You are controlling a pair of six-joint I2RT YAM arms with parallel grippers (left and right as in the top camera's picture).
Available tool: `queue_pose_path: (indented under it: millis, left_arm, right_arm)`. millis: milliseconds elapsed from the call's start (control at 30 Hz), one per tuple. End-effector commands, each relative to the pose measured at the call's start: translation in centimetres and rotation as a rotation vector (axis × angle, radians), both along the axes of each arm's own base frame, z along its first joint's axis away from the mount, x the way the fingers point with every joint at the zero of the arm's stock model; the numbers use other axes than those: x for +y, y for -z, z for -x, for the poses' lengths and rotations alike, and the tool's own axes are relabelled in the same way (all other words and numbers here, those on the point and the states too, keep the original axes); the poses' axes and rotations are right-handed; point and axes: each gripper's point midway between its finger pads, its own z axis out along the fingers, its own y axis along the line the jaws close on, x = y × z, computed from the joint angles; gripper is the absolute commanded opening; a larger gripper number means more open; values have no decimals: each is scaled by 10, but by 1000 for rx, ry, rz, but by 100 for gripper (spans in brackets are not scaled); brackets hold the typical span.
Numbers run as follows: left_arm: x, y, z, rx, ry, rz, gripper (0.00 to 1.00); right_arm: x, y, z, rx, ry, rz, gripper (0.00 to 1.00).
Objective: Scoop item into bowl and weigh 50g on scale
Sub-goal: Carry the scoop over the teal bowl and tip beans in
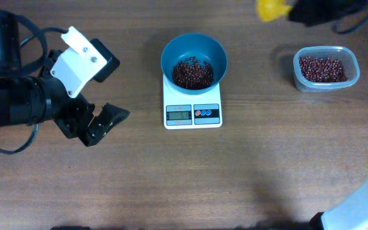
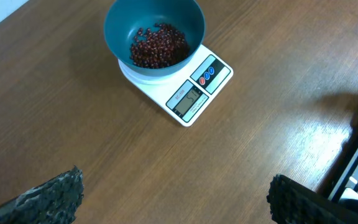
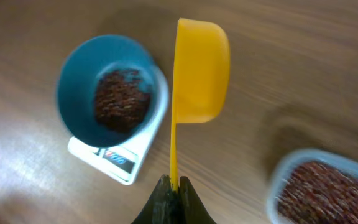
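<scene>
The blue bowl (image 1: 193, 61) stands on the white scale (image 1: 193, 115) in the middle of the table, with a heap of dark red-brown beans (image 1: 192, 73) inside it. My left gripper (image 1: 99, 126) hovers over bare wood left of the scale, open and empty. In its wrist view the fingers (image 2: 55, 196) stand far apart, with the bowl (image 2: 154, 31) and scale (image 2: 194, 93) ahead. My right gripper (image 3: 173, 186) is shut on the handle of a yellow scoop (image 3: 201, 68), which looks empty and hangs between the bowl (image 3: 107, 90) and the tub. Overhead, the scoop (image 1: 272, 8) sits at the top edge.
A clear plastic tub (image 1: 325, 68) full of beans stands right of the scale. The left arm's black body and white bracket (image 1: 78, 61) fill the left side. A white arm part (image 1: 356, 207) reaches in at the bottom right corner.
</scene>
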Motion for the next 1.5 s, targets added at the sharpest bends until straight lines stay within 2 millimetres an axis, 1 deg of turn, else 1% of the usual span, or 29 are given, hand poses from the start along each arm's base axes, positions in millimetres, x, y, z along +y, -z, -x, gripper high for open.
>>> queue_pose_path:
  millis: [0, 33, 167, 200, 267, 333, 400, 500, 633, 733, 867, 1133, 1233, 1300, 1400, 1467]
  left_arm:
    - [-3, -4, 1, -17, 25, 7, 99]
    - [-3, -4, 1, -17, 25, 7, 99]
    - [-3, -4, 1, -17, 25, 7, 99]
    - [-3, -4, 1, -17, 25, 7, 99]
    - [-3, -4, 1, -17, 25, 7, 99]
    - [-3, -4, 1, -17, 25, 7, 99]
    - [-3, -4, 1, -17, 25, 7, 99]
    - [-3, -4, 1, -17, 25, 7, 99]
    - [-3, -4, 1, -17, 25, 7, 99]
    - [-3, -4, 1, -17, 25, 7, 99]
    - [-3, -4, 1, -17, 25, 6, 99]
    - [-3, -4, 1, -17, 25, 6, 99]
    - [-3, -4, 1, -16, 25, 6, 99]
    - [-3, -4, 1, -17, 25, 6, 99]
    - [-3, -4, 1, -17, 25, 6, 99]
    - [-3, -4, 1, -17, 25, 7, 99]
  right_arm:
    - [36, 17, -3, 15, -81, 51, 4]
    - [46, 31, -4, 38, -102, 94, 4]
    - [78, 65, -7, 83, -206, 129, 4]
    - [88, 77, -5, 102, -234, 144, 4]
    - [98, 87, -1, 120, -268, 161, 4]
    - [105, 92, 0, 128, -286, 164, 4]
    - [110, 101, 3, 147, -309, 178, 4]
    - [107, 115, 4, 158, -318, 252, 4]
    - [108, 116, -2, 126, -316, 296, 4]
    - [104, 117, -10, 82, -306, 392, 4]
    - [111, 115, -15, 38, -330, 404, 4]
    - [118, 115, -13, 25, -366, 414, 4]
    - [110, 116, -12, 28, -353, 477, 4]
    - [110, 116, -12, 28, -357, 478, 4]
    - [116, 117, -10, 28, -370, 479, 4]
    - [123, 124, -7, 39, -390, 485, 4]
